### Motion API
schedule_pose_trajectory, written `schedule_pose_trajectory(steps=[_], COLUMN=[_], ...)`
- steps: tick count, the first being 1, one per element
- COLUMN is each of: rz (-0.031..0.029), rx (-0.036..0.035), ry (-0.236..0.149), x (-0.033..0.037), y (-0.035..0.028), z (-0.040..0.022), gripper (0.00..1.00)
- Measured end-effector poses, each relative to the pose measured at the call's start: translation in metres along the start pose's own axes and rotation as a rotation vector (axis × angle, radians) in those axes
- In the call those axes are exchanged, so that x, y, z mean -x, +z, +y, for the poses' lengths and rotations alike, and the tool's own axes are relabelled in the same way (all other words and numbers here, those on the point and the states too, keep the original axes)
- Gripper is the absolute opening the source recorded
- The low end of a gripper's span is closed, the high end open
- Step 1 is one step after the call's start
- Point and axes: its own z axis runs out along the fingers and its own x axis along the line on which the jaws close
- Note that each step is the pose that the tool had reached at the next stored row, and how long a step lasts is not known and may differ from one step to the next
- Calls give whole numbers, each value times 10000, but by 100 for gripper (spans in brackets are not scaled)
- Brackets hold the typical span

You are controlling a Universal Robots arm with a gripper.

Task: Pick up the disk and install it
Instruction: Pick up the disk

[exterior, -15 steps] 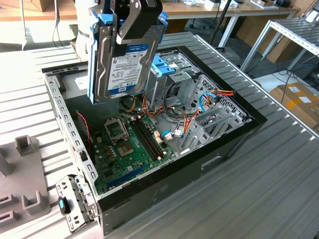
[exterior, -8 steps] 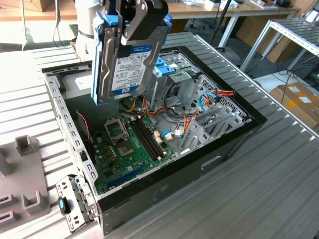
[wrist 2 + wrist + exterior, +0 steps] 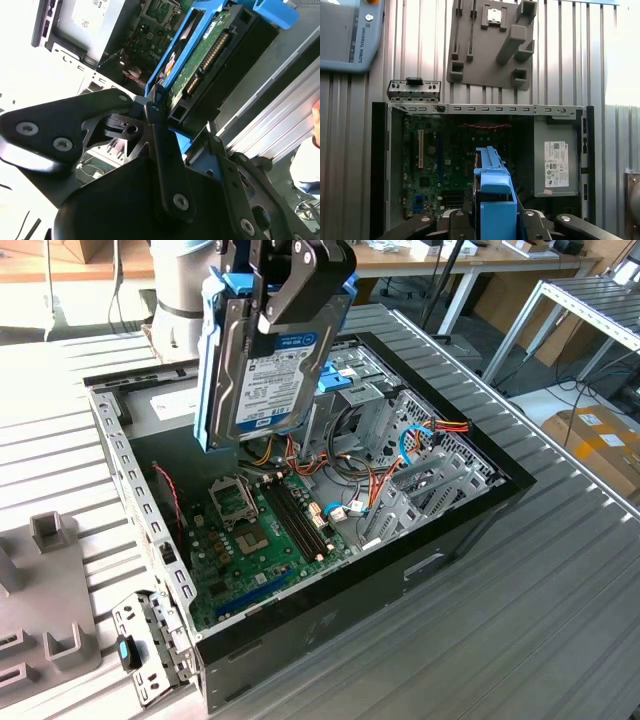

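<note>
silver disk (image 3: 268,380) hangs on edge below the gripper (image 3: 292,295), clenched in it, above the open computer case (image 3: 440,565).

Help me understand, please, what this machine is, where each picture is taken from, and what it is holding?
This is one robot arm with a gripper at its end. The exterior view comes from a camera off the arm, looking across a ribbed metal table. Both wrist views come from cameras riding on the arm, looking past the gripper towards the work.

On the table lies an open computer case, with its motherboard exposed and a grey power supply at one end. Beside the case sit a grey holder plate and a small metal bracket.

The gripper is shut on the disk, a silver hard drive in blue rails. It holds the disk on edge above the open case, not yet installed.
</note>
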Motion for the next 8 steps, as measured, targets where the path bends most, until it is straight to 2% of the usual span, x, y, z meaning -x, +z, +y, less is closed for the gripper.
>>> schedule_pose_trajectory(steps=[8], rz=[1], rx=[0], ry=[0], x=[-49], y=[-7], z=[-79], gripper=[37])
